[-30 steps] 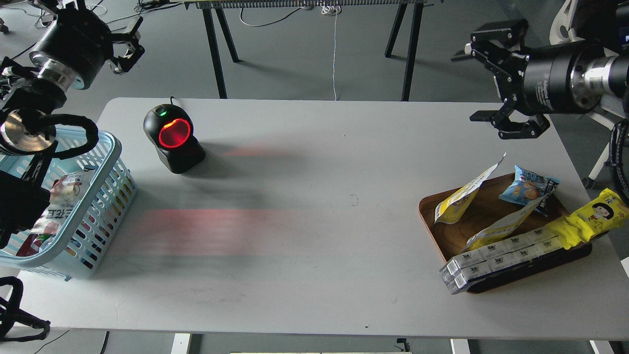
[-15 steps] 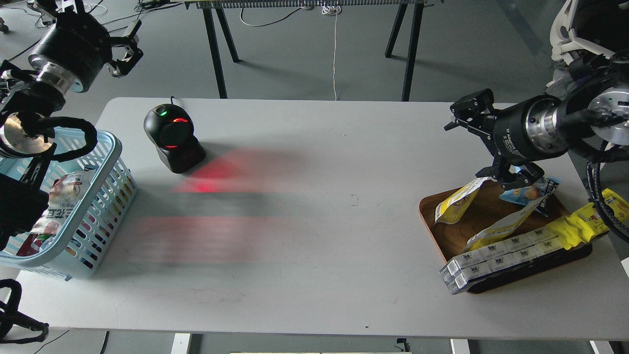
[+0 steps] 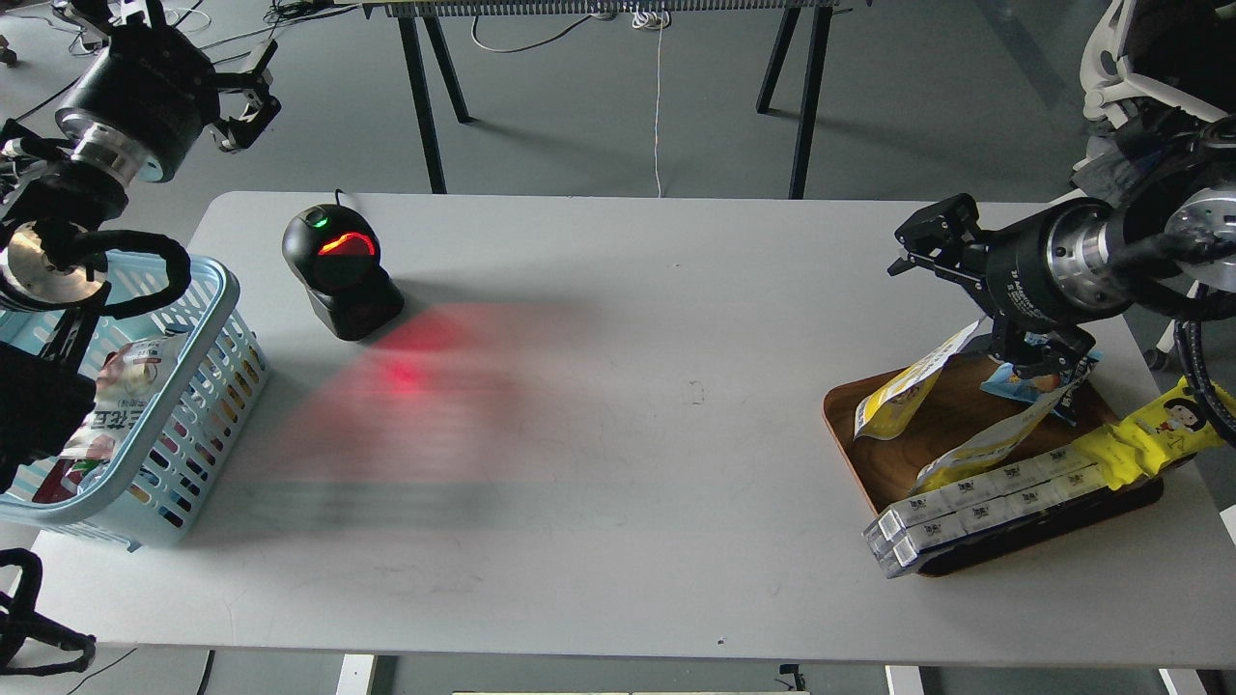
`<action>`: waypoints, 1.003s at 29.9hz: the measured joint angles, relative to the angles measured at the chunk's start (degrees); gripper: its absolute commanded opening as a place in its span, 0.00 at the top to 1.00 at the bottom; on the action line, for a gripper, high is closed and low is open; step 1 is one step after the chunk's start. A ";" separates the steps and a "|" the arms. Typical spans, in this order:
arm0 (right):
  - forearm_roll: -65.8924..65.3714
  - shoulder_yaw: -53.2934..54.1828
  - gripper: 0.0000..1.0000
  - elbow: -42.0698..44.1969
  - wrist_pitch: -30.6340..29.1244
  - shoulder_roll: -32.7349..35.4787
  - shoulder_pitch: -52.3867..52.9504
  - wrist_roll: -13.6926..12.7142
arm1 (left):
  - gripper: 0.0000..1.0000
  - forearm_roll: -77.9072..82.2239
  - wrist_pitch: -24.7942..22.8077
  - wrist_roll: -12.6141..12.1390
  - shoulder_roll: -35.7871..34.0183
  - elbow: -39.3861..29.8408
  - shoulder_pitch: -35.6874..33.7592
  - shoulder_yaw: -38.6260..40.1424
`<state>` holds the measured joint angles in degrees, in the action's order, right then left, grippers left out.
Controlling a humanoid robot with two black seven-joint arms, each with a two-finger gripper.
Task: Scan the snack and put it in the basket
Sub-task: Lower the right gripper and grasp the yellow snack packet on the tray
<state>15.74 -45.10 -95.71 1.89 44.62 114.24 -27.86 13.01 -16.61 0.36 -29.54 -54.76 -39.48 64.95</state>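
The snack (image 3: 900, 391), a yellow pouch with a white top, leans upright at the left of the wooden tray (image 3: 845, 417). A second similar pouch (image 3: 985, 439) leans beside it. My right gripper (image 3: 975, 297) is open just above the tray, its lower finger (image 3: 1035, 359) close to the first pouch's top corner and holding nothing. The light blue basket (image 3: 224, 290) stands at the table's left edge with a snack pack (image 3: 121, 391) inside. My left gripper (image 3: 243, 99) is open and empty, raised beyond the basket's far side.
A black barcode scanner (image 3: 340, 268) glows red at the back left and throws red light on the table. The tray also holds a small blue snack bag (image 3: 1028, 381), a long yellow cartoon-face pack (image 3: 1159, 430) and white boxes (image 3: 975, 502).
My right gripper came down from high at the right to just above the tray and the pouch's top. The left arm has barely moved. The scanner's light pattern shifted.
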 measured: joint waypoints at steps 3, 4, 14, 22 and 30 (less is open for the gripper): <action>-0.55 -0.19 0.04 0.19 -0.01 -0.18 -1.35 0.00 | 0.00 0.00 0.00 0.25 0.00 0.00 0.00 0.00; -0.57 -0.19 0.04 0.44 0.01 -0.34 -2.00 0.00 | 0.00 0.00 0.00 0.28 0.00 0.00 0.00 0.00; -0.55 0.29 0.07 6.17 0.87 -3.12 -7.80 0.37 | 0.00 0.00 0.03 0.34 0.00 0.04 0.02 0.09; -0.50 1.50 0.23 7.50 1.04 -4.50 -10.19 0.57 | 0.00 0.00 0.06 0.34 0.00 0.09 0.02 0.09; -0.84 1.72 0.60 7.46 2.37 -4.62 -11.08 0.61 | 0.00 0.00 0.16 0.34 -0.49 0.09 0.02 0.02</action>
<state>14.90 -43.38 -88.25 4.26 39.99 103.16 -27.25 13.01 -16.45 0.70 -30.03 -54.67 -39.46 64.96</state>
